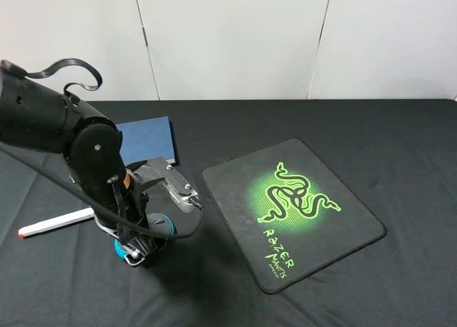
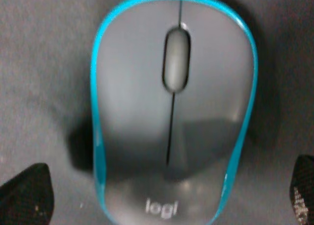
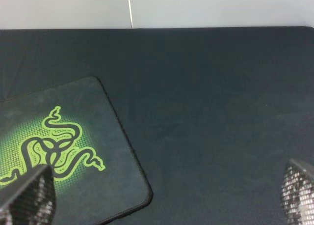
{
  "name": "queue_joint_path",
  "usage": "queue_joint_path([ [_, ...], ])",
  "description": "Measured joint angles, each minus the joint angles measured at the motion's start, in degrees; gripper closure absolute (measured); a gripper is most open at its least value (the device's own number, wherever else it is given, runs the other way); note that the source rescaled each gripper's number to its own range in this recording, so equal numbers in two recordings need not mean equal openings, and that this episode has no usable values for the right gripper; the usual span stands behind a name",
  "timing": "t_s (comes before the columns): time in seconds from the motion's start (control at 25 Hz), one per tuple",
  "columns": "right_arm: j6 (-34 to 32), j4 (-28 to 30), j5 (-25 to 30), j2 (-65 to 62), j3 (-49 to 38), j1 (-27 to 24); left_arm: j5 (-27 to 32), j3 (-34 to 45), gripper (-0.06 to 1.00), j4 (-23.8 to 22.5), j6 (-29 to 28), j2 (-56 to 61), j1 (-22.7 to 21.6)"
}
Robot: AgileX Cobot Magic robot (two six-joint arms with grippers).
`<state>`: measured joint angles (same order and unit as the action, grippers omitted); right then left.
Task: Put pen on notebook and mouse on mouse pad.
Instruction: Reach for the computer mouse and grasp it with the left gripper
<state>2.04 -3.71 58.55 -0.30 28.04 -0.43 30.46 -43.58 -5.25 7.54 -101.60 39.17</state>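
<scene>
Grasp: grey-topped, teal-sided plastic mouse [image 2: 171,112] | left gripper [image 2: 164,193]: jaws apart, flanking it | lower centred, pinch teal sides evenly | right gripper [image 3: 162,195]: jaws apart

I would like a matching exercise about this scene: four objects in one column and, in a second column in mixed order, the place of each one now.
1. pen
2. notebook
3. mouse
4. mouse pad

A. directly below the open left pincer
B. at the back, partly covered by the left arm
C. right of the middle, showing a green logo
D. at the far left, lying flat

Pairs: 1-D, 2-B, 3-A, 4-C
</scene>
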Motion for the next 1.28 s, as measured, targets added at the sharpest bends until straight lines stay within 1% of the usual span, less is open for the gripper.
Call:
queue_joint_path([
  [0.24,-0.09,0.0,0.0,0.0,0.0,0.0,-2.18,0.0,-0.01,0.11,1.26,-1.91,0.0],
  [0.32,-0.14,0.0,0.0,0.0,0.0,0.0,-2.73,-0.01,0.01,0.11,1.41,-2.36,0.0],
  [0.4,-0.14,0.0,0.0,0.0,0.0,0.0,-2.99,-0.01,0.05,0.11,1.45,-2.52,0.0],
  [0.48,-0.14,0.0,0.0,0.0,0.0,0.0,-3.03,-0.01,0.12,0.11,1.45,-2.52,0.0],
  [0.6,-0.14,0.0,0.0,0.0,0.0,0.0,-3.03,-0.01,0.26,0.11,1.57,-2.52,0.0],
  [0.72,-0.14,0.0,0.0,0.0,0.0,0.0,-3.06,-0.01,0.47,0.11,1.57,-2.52,0.0],
  [1.08,-0.14,0.0,0.0,0.0,0.0,0.0,-3.13,-0.01,0.47,0.03,1.57,-2.52,0.0],
  [1.16,-0.14,0.0,0.0,0.0,0.0,0.0,-2.36,-0.77,0.47,0.03,1.57,-2.46,0.0],
  [1.28,-0.14,0.0,0.0,0.0,0.0,0.0,1.39,-3.46,0.47,0.03,1.57,-1.78,0.0],
])
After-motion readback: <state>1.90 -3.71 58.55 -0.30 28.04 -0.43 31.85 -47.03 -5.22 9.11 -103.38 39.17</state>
